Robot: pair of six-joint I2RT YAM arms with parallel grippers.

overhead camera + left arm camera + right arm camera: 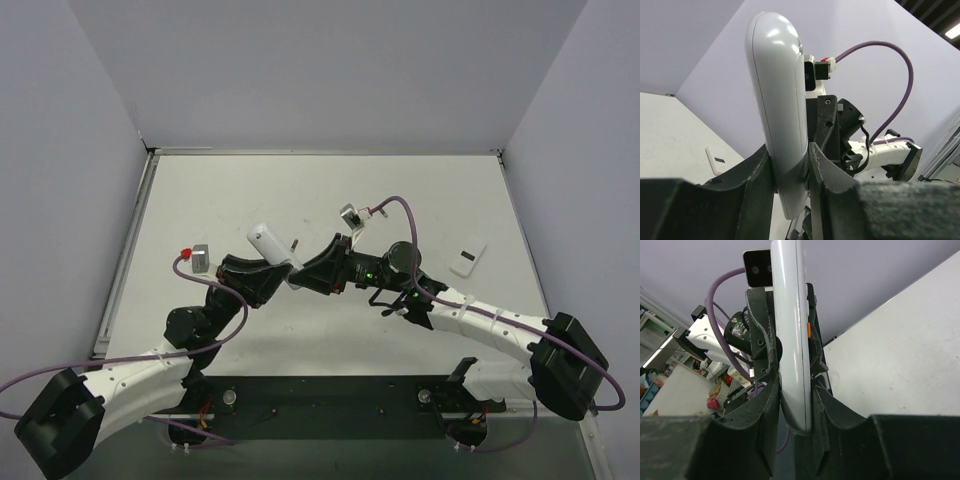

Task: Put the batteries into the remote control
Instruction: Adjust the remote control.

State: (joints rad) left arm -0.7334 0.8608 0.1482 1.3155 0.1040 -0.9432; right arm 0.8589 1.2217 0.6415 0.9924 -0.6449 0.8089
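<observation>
The white remote control is held off the table between both grippers. My left gripper is shut on it; in the left wrist view the remote stands upright between the black fingers. My right gripper is shut on it too; the right wrist view shows the remote edge-on with an orange-red button. A tiny thin dark cylinder, perhaps one battery, lies just beyond the remote. The other battery seems to lie on the table by the right gripper's camera cable.
The small white flat cover piece lies on the table at the right; it also shows in the left wrist view. Grey walls close the table on three sides. Purple cables arc over both wrists.
</observation>
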